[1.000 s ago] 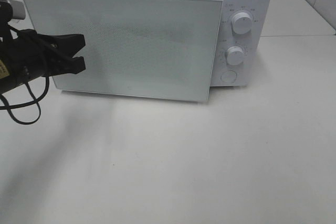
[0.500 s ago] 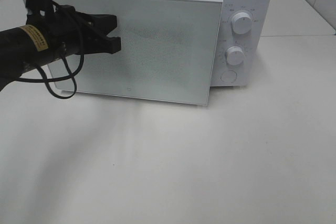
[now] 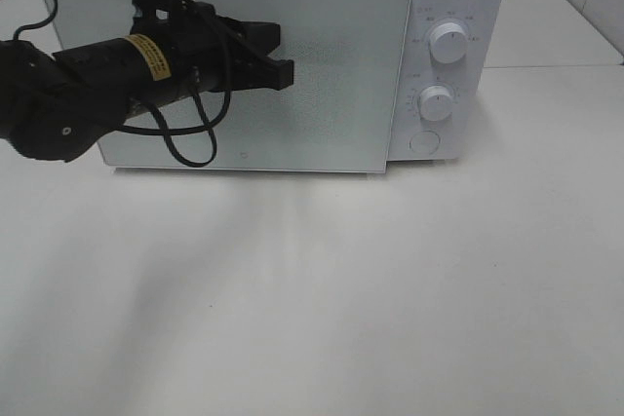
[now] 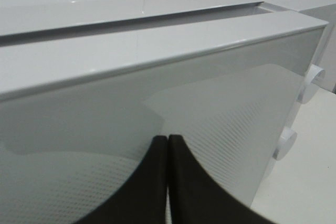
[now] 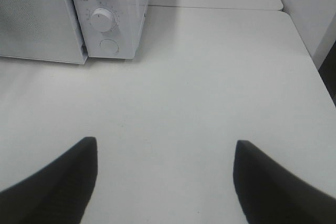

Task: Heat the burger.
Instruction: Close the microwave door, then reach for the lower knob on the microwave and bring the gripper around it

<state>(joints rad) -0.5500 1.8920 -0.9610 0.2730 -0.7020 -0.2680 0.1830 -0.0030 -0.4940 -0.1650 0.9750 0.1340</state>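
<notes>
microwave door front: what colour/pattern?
microwave door: pale grey glass with fine dot mesh, white edge; clearest in left wrist view.

Closed end effector (image 4: 167,140) by microwave door (image 4: 220,98)

White microwave (image 3: 341,94); white table (image 3: 341,289)

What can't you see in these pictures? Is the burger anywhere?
The burger: in no view; the microwave door is frosted and hides the inside.
Markings around the upper dial: too small to read, exterior high view.
The right gripper: outside the exterior high view; the right wrist view's edge cuts off its fingers.
</notes>
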